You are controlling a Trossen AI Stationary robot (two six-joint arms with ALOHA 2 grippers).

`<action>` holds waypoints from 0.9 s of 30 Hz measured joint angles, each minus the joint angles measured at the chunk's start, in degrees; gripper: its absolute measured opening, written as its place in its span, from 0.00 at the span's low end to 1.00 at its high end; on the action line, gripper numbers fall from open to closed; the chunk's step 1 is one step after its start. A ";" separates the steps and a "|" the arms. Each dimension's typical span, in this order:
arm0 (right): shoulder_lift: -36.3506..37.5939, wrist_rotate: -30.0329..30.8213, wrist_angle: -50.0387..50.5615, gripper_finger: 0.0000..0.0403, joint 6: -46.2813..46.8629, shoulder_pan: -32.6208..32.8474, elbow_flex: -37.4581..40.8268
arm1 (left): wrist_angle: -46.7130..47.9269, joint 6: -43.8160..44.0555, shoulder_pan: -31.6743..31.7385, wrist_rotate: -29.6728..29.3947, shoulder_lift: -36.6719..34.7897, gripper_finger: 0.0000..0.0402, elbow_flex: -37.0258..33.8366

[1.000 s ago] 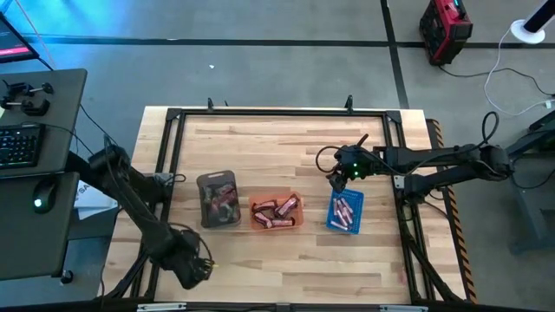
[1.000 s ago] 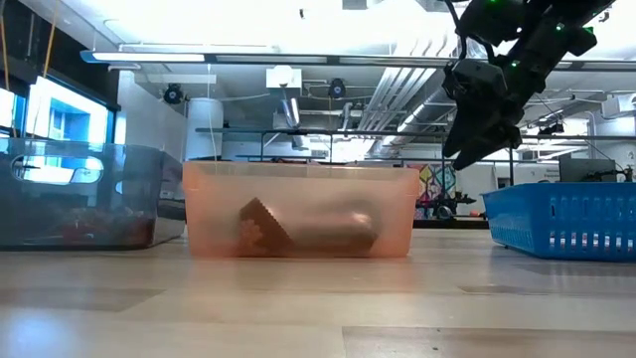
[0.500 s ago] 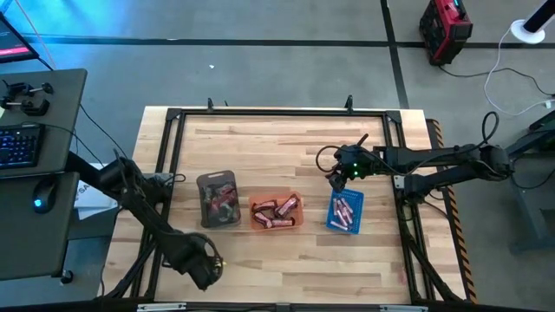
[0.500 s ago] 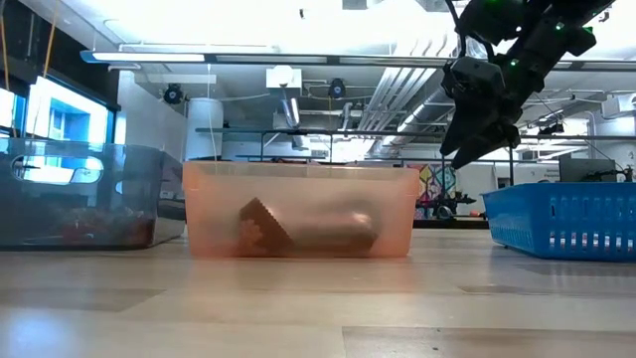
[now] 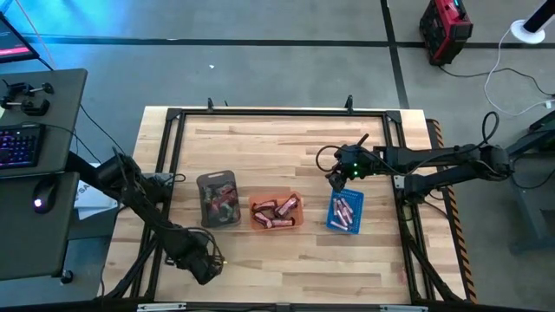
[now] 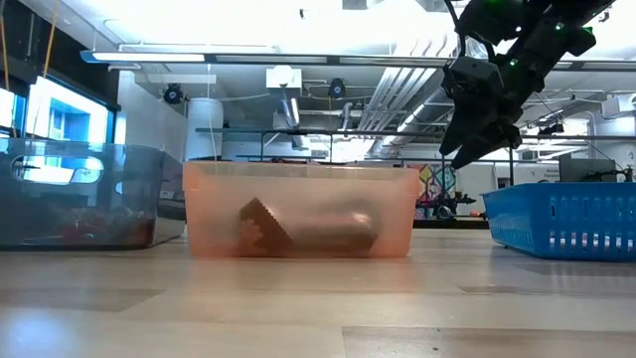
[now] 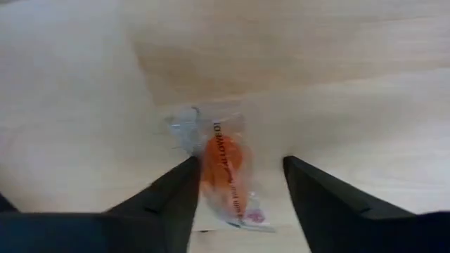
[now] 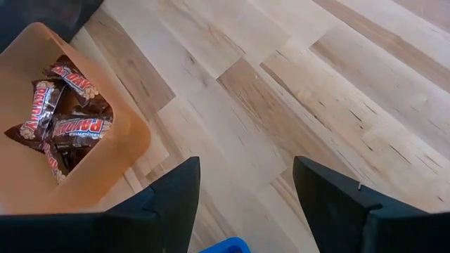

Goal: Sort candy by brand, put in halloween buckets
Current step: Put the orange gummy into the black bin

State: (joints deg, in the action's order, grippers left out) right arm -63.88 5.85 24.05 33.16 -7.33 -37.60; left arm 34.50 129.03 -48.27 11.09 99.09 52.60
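Three rectangular buckets, dark grey (image 5: pixel 218 199), translucent orange (image 5: pixel 277 211), blue (image 5: pixel 345 212), beside spread-fingered right gripper (image 5: pixel 336 181). Left gripper (image 7: pixel 238 190), fingers apart, straddling orange clear-wrapped candy (image 7: pixel 223 169).

Grey floor (image 5: pixel 260 61); desk (image 5: pixel 35 173) left; ceiling pipes (image 6: pixel 388 85).

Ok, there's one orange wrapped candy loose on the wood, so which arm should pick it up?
Left. The left gripper has open jaws already on either side of the orange candy on the table. The right gripper hovers open by the blue bucket, far away.
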 joint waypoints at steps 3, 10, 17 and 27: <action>0.00 0.04 0.00 0.55 0.47 0.00 0.00 | -0.65 -3.51 1.32 -2.34 -0.99 0.37 -0.09; 0.00 0.02 0.00 0.55 0.45 0.00 0.00 | -0.71 -19.28 5.81 -12.79 -9.16 0.03 -0.26; -0.02 0.01 0.01 0.55 0.38 0.00 0.00 | -11.43 -43.52 8.12 -16.80 -26.58 0.06 -0.09; -0.02 0.01 0.02 0.55 0.34 0.00 -0.02 | 7.87 -57.98 23.14 -24.59 -39.90 0.04 -0.06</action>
State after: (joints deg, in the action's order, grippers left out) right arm -63.90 5.86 24.08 33.50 -7.33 -37.63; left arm 42.37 71.05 -25.12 -13.50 59.18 52.53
